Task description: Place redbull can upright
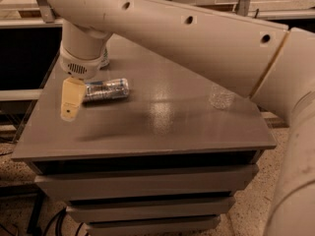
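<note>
The redbull can (pixel 106 89) lies on its side on the grey table top (pixel 162 117), left of the middle, silver with blue patches. My gripper (pixel 71 100) hangs down from the white wrist (pixel 80 58) at the can's left end. One cream finger (pixel 72 98) shows in front of that end of the can. The other finger is hidden.
A clear plastic bottle (pixel 221 98) lies on the right part of the table, partly behind my arm (pixel 197 38). A green-and-white can (pixel 105 58) peeks out behind the wrist at the back left. The table's left edge is close to the gripper.
</note>
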Tool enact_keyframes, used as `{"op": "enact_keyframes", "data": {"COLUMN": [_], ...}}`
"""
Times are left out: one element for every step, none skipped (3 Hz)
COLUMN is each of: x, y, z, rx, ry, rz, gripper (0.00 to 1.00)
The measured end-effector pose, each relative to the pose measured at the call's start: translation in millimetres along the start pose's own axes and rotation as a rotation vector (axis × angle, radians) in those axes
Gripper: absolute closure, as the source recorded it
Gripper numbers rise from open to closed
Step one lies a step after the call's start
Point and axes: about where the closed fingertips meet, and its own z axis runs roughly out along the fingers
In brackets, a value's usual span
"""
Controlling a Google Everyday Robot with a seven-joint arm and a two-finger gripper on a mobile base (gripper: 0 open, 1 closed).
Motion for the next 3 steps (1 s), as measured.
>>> {"op": "enact_keyframes", "data": {"x": [-3, -4, -4], "y": [3, 5, 8], "z": [9, 19, 27], "rx": [-0.005, -0.015, -0.031], "ry": [-0.008, -0.017, -0.033], "rz": [0.010, 0.023, 0.036], "gripper": [0.00, 0.18, 0.41]}}
